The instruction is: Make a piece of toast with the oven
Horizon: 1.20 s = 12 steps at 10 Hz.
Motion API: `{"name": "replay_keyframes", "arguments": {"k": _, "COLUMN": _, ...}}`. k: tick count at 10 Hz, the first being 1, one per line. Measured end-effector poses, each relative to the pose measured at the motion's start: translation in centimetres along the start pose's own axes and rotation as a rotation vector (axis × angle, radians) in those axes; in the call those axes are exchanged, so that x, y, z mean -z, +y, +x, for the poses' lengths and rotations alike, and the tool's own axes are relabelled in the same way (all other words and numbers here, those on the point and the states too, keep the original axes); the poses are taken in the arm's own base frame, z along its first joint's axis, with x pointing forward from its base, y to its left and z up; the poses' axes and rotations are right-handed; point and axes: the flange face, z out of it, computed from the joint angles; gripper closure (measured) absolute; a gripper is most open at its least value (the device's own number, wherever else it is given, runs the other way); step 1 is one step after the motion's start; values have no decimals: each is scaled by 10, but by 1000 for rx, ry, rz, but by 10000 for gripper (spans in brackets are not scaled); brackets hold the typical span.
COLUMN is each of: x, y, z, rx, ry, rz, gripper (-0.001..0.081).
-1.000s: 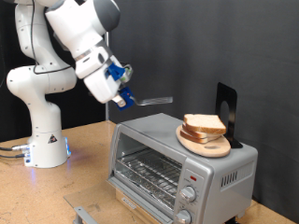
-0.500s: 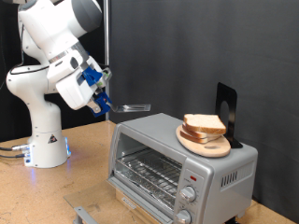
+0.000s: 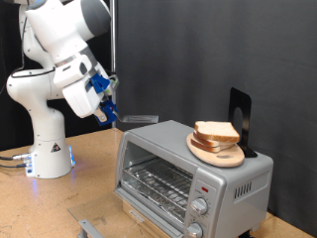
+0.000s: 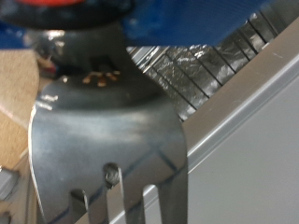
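My gripper (image 3: pixel 107 102) hangs in the air to the exterior view's left of the oven (image 3: pixel 163 141), above its top corner. Its blue fingers are shut on the handle of a flat metal spatula (image 3: pixel 139 118) that points towards the oven. In the wrist view the spatula (image 4: pixel 103 131) fills much of the picture, slotted blade forward, with crumbs near its neck, and the oven's wire rack (image 4: pixel 192 70) lies behind it. The oven's glass door is open, with bare rack behind it. A pile of bread slices (image 3: pixel 216 132) rests on a round wooden plate (image 3: pixel 199 148) on the oven. A single piece of toast apart from the pile is out of view.
A black stand (image 3: pixel 239 112) rises behind the plate on the oven top. The arm's white base (image 3: pixel 45 149) stands on the wooden table at the exterior view's left. Two knobs (image 3: pixel 198 207) sit on the oven's front. A grey object (image 3: pixel 87 228) lies at the bottom edge.
The gripper has swung with the spatula to the exterior view's left, away from above the oven, and dropped slightly. Over the last half second it kept moving slowly.
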Motion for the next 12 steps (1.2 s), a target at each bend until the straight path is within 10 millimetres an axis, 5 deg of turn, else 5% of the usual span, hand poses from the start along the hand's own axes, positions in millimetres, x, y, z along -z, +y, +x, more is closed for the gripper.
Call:
{"name": "replay_keyframes", "arguments": {"k": 5, "x": -5, "y": -39, "z": 24, "rx": -20, "ry": -66, "rz": -58, "gripper": 543}}
{"name": "replay_keyframes", "arguments": {"k": 12, "x": -28, "y": -53, "z": 56, "rx": -33, "ry": -64, "rz": -88, "gripper": 543}}
